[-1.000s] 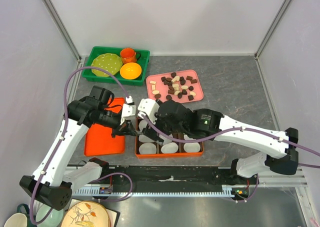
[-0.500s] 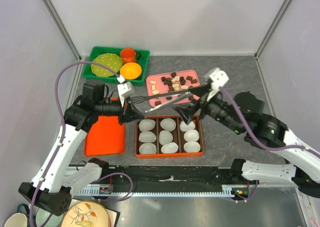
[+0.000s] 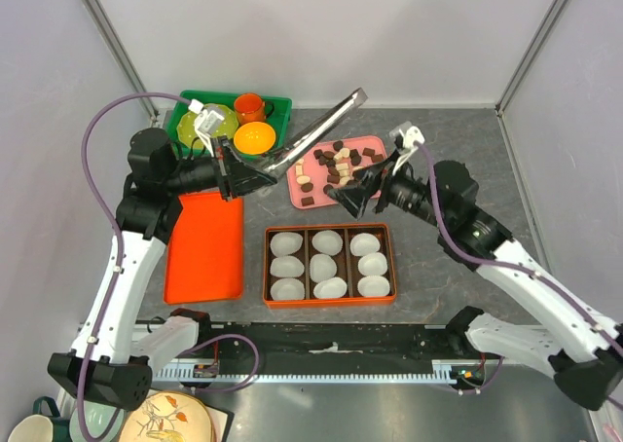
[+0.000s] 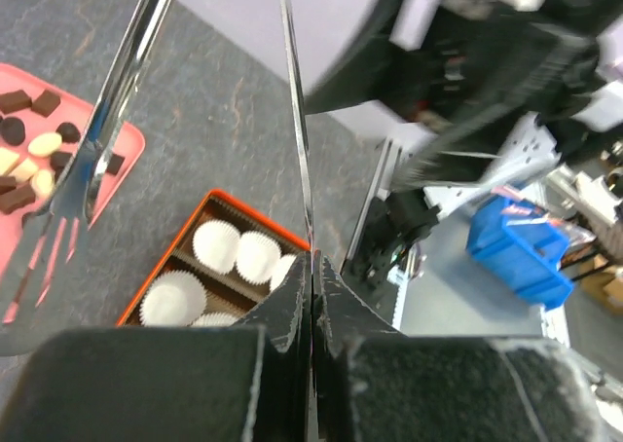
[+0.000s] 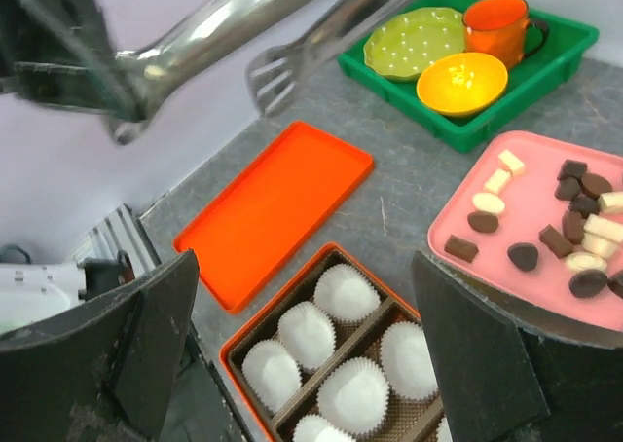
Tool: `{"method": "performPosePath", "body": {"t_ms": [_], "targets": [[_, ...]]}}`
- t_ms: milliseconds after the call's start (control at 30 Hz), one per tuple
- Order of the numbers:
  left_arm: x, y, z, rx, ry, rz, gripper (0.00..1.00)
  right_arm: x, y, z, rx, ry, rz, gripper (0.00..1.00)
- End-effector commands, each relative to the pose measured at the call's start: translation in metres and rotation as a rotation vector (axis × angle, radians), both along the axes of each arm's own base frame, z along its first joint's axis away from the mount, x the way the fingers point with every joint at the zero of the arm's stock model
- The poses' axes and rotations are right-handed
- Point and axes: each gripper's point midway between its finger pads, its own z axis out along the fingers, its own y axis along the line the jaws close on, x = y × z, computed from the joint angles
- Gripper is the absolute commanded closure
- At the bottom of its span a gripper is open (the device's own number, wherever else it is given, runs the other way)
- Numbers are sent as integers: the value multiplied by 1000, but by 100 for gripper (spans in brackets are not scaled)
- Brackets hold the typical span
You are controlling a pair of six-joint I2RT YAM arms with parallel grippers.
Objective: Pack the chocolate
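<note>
The chocolate [image 3: 339, 165] lies as several dark brown and cream pieces on a pink tray [image 3: 375, 191], also seen as chocolate [image 5: 569, 218] and chocolate [image 4: 27, 150]. My left gripper [image 3: 261, 176] is shut on the tip of one arm of metal tongs [image 3: 321, 126], which slant up toward the back wall above the tray. In the left wrist view the tongs' arms draw together away from the left gripper [image 4: 313, 296]. My right gripper [image 3: 368, 181] hangs open and holds nothing over the tray's near edge. Below the right gripper [image 5: 307, 364] is the pink tray.
An orange box [image 3: 265, 267] holds several white paper cups in front of the tray. Its orange lid [image 3: 204, 247] lies to the left. At the back left, a green bin [image 3: 282, 106] holds an orange mug [image 3: 251, 106], a yellow bowl [image 3: 255, 138] and a green plate [image 3: 209, 123].
My left arm has swung the tongs up and back from over the box. My right gripper opened wide and pulled away from the box to above the pink tray.
</note>
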Motion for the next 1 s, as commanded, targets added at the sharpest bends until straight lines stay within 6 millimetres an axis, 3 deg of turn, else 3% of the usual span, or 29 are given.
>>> {"method": "performPosePath", "body": {"t_ms": [0, 67, 100, 133, 167, 367, 600, 833, 967], "targets": [[-4, 6, 37, -84, -18, -21, 98, 10, 5, 44, 293, 6, 239, 2], [-1, 9, 33, -75, -24, -21, 99, 11, -3, 59, 383, -87, 368, 2], [-2, 10, 29, -69, -14, -33, 98, 5, -4, 67, 449, -30, 424, 2], [1, 11, 26, -62, -16, -38, 98, -3, -7, 85, 476, -138, 485, 2], [-1, 10, 23, -57, -17, -58, 98, 6, -1, 74, 471, -93, 516, 2], [-4, 12, 13, -34, -54, -51, 98, 21, 7, 84, 543, -113, 596, 2], [-8, 13, 11, -26, -74, -50, 98, 50, 13, 79, 502, -155, 468, 2], [-12, 13, 2, -25, -62, -52, 99, 59, 38, 67, 391, -165, 366, 2], [-18, 13, 2, -29, -65, -62, 98, 62, 40, 64, 387, -165, 346, 2]]}}
